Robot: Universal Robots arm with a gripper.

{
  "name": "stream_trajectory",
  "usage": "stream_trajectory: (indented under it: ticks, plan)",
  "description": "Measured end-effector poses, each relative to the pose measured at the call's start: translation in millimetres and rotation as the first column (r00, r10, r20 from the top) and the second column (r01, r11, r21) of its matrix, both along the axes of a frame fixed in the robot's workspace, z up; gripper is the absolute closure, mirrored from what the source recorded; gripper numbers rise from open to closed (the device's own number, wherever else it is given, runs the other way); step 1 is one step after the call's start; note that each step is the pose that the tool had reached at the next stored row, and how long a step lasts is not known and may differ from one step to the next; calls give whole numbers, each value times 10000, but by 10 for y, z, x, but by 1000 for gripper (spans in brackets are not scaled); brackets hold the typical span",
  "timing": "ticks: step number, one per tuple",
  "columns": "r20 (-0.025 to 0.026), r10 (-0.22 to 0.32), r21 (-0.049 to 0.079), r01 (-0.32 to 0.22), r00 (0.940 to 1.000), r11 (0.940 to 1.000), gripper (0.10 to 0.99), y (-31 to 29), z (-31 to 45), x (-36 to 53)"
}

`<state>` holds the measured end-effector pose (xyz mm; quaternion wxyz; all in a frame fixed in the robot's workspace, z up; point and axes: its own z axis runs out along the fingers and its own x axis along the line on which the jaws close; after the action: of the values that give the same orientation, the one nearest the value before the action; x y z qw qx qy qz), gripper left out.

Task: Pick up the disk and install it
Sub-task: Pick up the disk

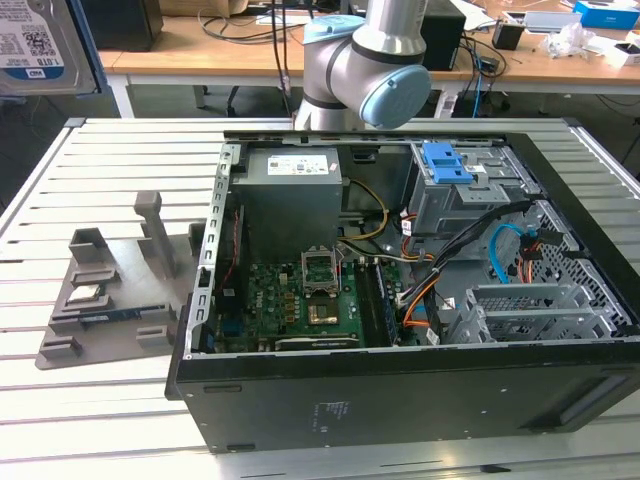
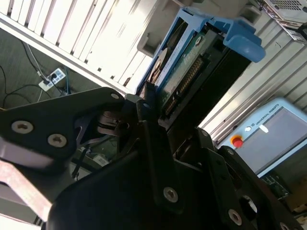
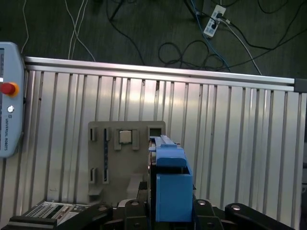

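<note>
- The end effector (image 3: pixel 171 211) is clamped on the disk (image 3: pixel 170 167). In both wrist views its black fingers (image 2: pixel 148 143) press on either side of the bright blue carrier frame.
- In the second wrist view the disk (image 2: pixel 189 67) stands edge-on out of the fingers. Its connector row and green circuit board show inside the blue frame.
- The disk hangs in the air, clear of everything below it and outside the computer case (image 1: pixel 400 390).
- In the exterior view the disk (image 1: pixel 35 45) shows at the upper corner on the exterior view's left, with its white-and-blue label towards the camera.
- Below the disk, in the first wrist view, a grey fixture (image 3: pixel 127 158) lies flat on the ribbed metal worktop (image 3: pixel 230 143). A small square silver part (image 3: pixel 125 136) sits in one of its recesses.
- In the exterior view that fixture (image 1: pixel 100 290) lies just beside the open case, on the exterior view's left.
- Inside the case, a grey power supply box (image 1: pixel 292 195) stands above the green motherboard (image 1: pixel 300 300). A blue latch (image 1: pixel 447 162) tops the drive cage towards the exterior view's right.
- A teach pendant (image 3: pixel 7 96) rests at the worktop's edge.
- Behind the case rises the arm (image 1: pixel 370 60).
- On the floor past the worktop, cables run to a power strip (image 3: pixel 213 21).
</note>
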<state>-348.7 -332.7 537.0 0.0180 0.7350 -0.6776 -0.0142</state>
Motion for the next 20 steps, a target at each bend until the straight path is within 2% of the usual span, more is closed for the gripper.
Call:
stream_trajectory:
  ticks: [3,16,17,20]
  plan:
    - [0,0,0,0,10000,10000,722,0,97,0]
    - [0,0,0,0,10000,10000,722,0,355,0]
    - [-1,0,0,0,10000,10000,722,0,398,0]
    - [-1,0,2,0,10000,10000,722,0,425,0]
